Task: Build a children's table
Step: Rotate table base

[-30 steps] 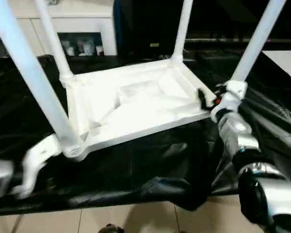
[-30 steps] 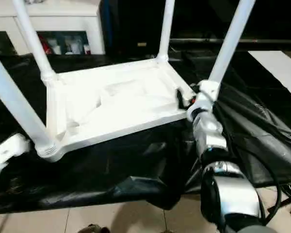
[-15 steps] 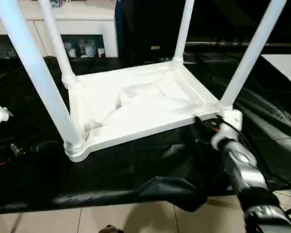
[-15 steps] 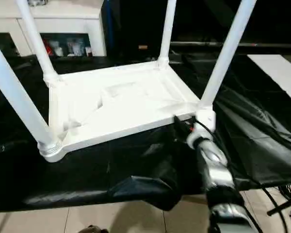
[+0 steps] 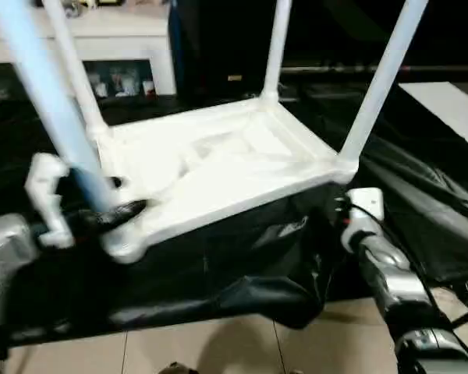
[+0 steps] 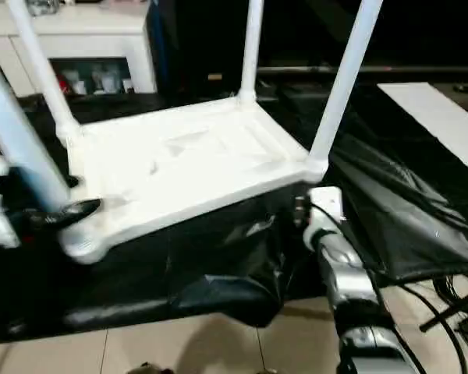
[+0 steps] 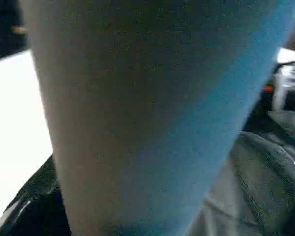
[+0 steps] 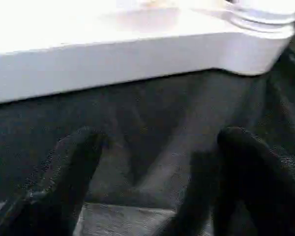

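The children's table lies upside down, its white tabletop (image 5: 218,167) resting on the black cloth with all four legs standing up. My left gripper (image 5: 113,212) is open at the base of the near-left leg (image 5: 51,101), one black finger lying across it just above the corner socket (image 5: 125,245). That leg (image 7: 152,113) looms very close in the left wrist view. My right gripper (image 8: 152,142) is open, its fingers (image 8: 73,162) wide apart with nothing between them. It hangs just below the near-right corner (image 5: 345,170), under the near-right leg (image 5: 378,82).
The black-draped work table (image 5: 242,265) ends in a front edge with loose folds hanging over tiled floor (image 5: 218,343). A white cabinet (image 5: 117,39) stands behind at the left. A white board (image 5: 452,109) lies at the right, and cables (image 6: 452,304) trail beside my right arm.
My left arm swung in from the left to the near-left leg's base. My right gripper came off the near-right leg's socket and sank below that corner.
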